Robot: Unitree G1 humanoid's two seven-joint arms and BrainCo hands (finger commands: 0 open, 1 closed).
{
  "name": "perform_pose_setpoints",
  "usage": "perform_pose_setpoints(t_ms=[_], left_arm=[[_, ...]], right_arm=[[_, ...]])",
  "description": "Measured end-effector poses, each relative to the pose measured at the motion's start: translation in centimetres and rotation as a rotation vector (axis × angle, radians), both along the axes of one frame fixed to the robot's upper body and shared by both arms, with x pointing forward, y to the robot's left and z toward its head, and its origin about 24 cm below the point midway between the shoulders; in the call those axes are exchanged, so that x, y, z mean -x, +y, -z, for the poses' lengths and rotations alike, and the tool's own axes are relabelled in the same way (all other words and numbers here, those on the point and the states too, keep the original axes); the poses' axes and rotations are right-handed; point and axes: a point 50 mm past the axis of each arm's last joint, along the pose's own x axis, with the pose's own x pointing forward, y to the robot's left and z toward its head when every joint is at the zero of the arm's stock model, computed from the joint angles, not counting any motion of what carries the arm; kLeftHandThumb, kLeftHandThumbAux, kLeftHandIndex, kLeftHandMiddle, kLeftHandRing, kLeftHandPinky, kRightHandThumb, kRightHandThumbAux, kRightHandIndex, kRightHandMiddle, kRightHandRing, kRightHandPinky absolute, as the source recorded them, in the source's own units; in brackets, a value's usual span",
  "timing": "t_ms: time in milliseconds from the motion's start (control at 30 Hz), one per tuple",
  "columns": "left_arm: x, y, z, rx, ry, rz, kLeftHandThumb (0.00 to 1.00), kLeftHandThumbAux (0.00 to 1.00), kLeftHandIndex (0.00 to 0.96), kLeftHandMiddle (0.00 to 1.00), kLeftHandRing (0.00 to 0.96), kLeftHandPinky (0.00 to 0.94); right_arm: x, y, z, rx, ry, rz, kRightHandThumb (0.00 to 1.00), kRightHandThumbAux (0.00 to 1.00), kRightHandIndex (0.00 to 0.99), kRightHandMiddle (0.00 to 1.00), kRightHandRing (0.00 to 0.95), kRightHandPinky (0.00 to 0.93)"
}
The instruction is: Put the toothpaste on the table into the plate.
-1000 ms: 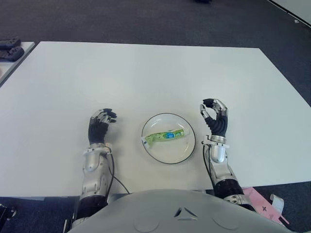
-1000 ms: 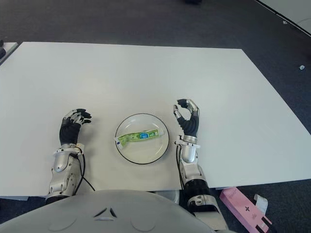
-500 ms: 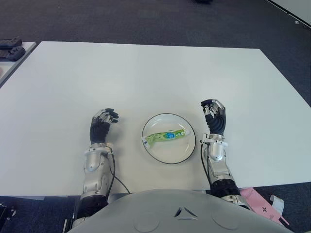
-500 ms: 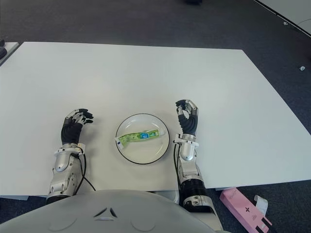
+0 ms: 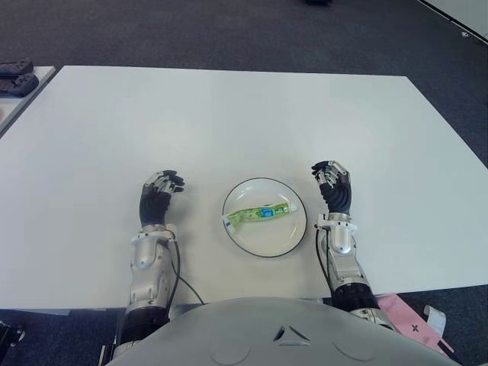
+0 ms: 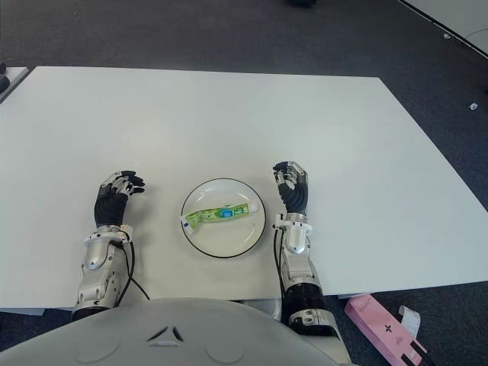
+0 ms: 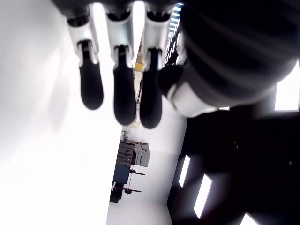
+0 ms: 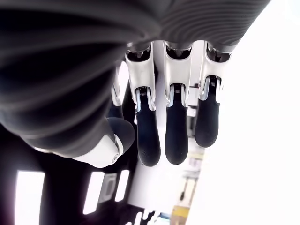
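Note:
A green toothpaste tube (image 5: 259,214) with a white cap lies across the white, dark-rimmed plate (image 5: 264,242) near the table's front edge. My right hand (image 5: 332,189) shows just right of the plate, fingers (image 8: 176,124) relaxed and holding nothing. My left hand (image 5: 158,193) shows to the left of the plate, also with loose fingers (image 7: 124,89) and nothing in them. Neither hand touches the tube or the plate.
The white table (image 5: 229,122) stretches far ahead. Dark controllers (image 5: 15,76) lie on another surface at the far left. A pink box (image 6: 381,328) lies on the floor at the near right, below the table edge.
My right hand has drawn back toward me and slightly left, lowering beside the plate, its fingers closing somewhat. The left hand and the toothpaste have stayed put.

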Motion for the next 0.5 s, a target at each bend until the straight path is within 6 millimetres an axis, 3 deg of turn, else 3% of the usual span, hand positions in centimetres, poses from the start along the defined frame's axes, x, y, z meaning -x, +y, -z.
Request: perform_pose_setpoints(t_ms=[500], left_arm=[[0.01,-0.1,-0.04,-0.001,-0.002,0.003,0.708,0.726,0.428,0.508,0.5,0.484]], right_arm=[[0.39,-0.65,0.5,0.066,0.11,-0.072,0.701,0.732,0.428,0.487,0.476,0.459]])
